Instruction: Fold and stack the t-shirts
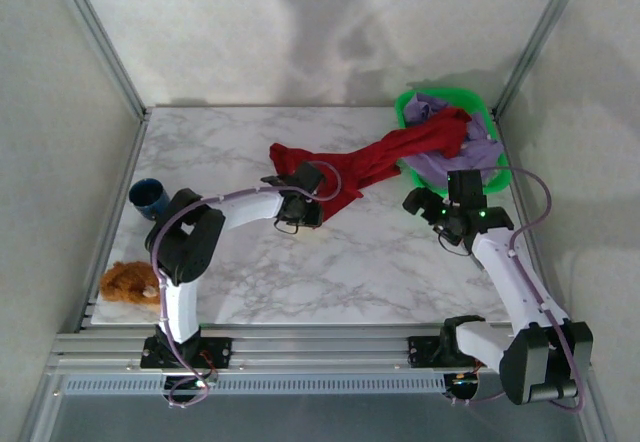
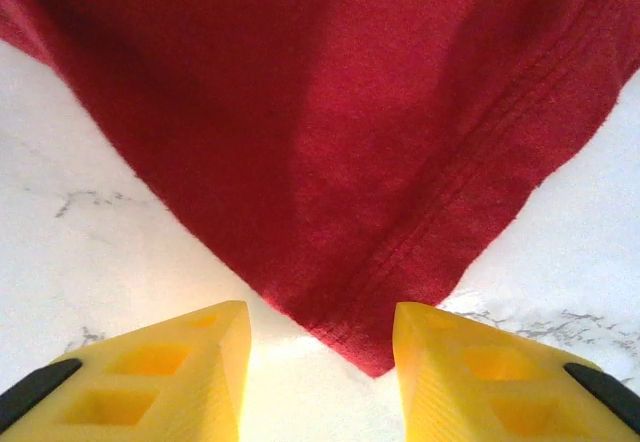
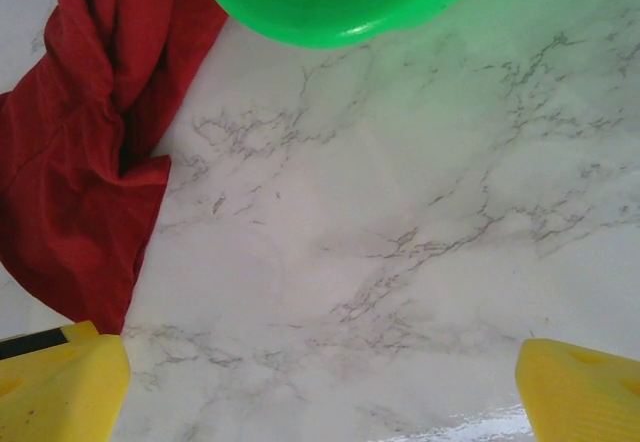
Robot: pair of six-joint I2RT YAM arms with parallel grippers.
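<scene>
Marble table (image 1: 300,272) — red t-shirt (image 2: 330,142) corner between left jaws.

Overhead view from behind; left wrist view close over red t-shirt (image 1: 385,157).

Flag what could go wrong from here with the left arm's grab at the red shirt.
1. The left gripper straddles just the corner tip of the red shirt; a shallow pinch there may slip off.
2. The shirt's far end lies in the green basket on the lavender shirt, so pulling could drag that shirt or the basket along. The open right gripper touches neither.
</scene>
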